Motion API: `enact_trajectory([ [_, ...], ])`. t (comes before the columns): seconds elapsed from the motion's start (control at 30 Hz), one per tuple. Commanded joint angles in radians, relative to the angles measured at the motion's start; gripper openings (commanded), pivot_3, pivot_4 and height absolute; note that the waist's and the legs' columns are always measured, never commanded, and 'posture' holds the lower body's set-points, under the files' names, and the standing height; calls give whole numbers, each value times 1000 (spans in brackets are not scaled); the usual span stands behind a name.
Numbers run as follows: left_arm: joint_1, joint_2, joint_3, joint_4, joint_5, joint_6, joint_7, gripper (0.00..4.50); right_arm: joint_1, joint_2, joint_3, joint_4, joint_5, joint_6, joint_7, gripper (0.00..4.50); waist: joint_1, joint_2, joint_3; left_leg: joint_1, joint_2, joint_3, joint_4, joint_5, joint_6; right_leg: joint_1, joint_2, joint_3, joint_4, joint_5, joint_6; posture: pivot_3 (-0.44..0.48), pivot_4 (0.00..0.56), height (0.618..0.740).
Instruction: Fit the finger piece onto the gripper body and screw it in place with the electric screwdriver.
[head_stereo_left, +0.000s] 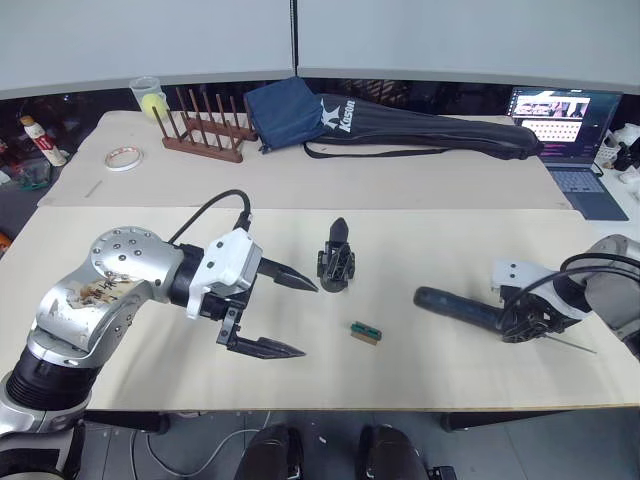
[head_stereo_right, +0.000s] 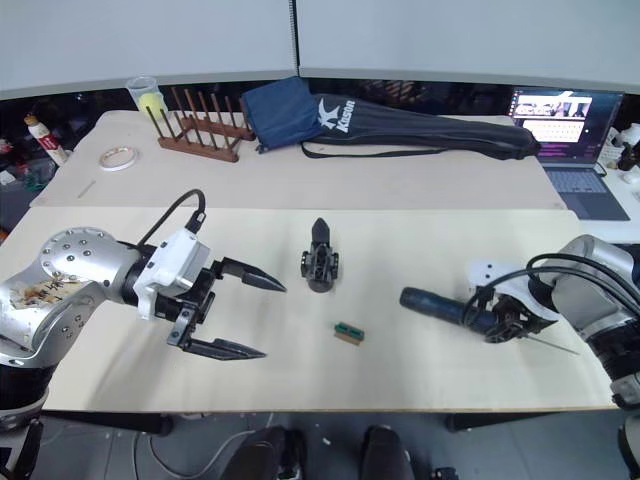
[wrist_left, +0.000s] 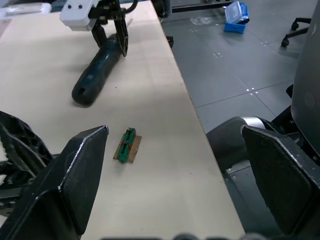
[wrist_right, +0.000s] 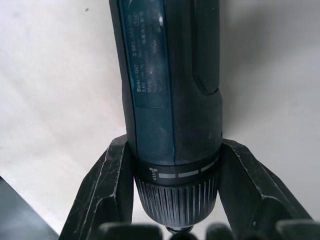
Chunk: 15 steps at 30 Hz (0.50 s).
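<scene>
The right gripper (head_stereo_left: 528, 318) is clamped on the electric screwdriver (head_stereo_left: 455, 305) lying crosswise on the table, while the gripper body (head_stereo_left: 337, 262) stands just beyond the nearer left gripper's (head_stereo_left: 290, 315) wide-apart fingers.

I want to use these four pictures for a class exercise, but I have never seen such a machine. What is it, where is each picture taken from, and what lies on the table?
It is a humanoid robot with two arms, each ending in a hand of two black fingers. The two wide pictures come from cameras in its head, looking down over a table. The other two come from cameras on its wrists. The left hand is open and empty above the table. The right hand is shut on the screwdriver, which lies on the table. In the middle stands the gripper body, with a small green block nearby. At the back are a long black bag, a wooden rack, a tape roll and a laptop.
</scene>
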Motion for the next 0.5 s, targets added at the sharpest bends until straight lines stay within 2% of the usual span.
enact_trajectory([
  [0.03,3,3,-16,15,18,-31,-22,4500,-8,-81,-154,-48,34,-219,-70,1967,0,2,1,0,0,0,0,0,0,0,0,0,0,0,0,0,150,730],
  [0.07,7,6,-15,22,18,-33,-29,4500,-1,-87,-177,-61,47,-229,-79,1966,0,2,1,0,0,1,0,0,0,0,0,0,0,0,0,0,150,730],
  [0.13,1,-5,-23,28,-12,19,-21,4500,52,-49,-362,-173,213,-62,-95,1963,0,2,1,0,0,1,0,0,0,0,0,0,0,0,0,0,150,730],
  [0.23,-2,-21,-43,61,7,7,-26,4500,130,74,-649,-402,469,227,-166,1957,1,2,1,0,1,0,0,0,0,0,1,0,1,0,-1,0,150,730],
  [0.3,-6,-24,-57,109,36,-21,-44,4500,167,220,-822,-570,636,390,-290,1956,4,2,1,0,2,-1,-1,1,-1,0,1,0,1,0,-1,0,150,730],
  [0.37,7,-25,-81,151,83,-94,-78,4500,217,412,-963,-735,804,512,-465,1955,13,1,1,1,2,-2,-1,1,-1,1,2,-2,1,1,-2,0,150,730],
  [0.43,12,-40,-89,181,97,-115,-81,4500,278,548,-1005,-856,899,532,-583,1954,24,1,1,1,1,-3,-1,1,-1,2,1,-2,0,1,-2,0,150,730],
  [0.5,11,-73,-95,210,110,-126,-57,4500,356,672,-983,-954,948,486,-674,1954,34,1,1,0,1,-3,-1,-1,1,2,0,-3,0,1,-2,0,150,730],
])
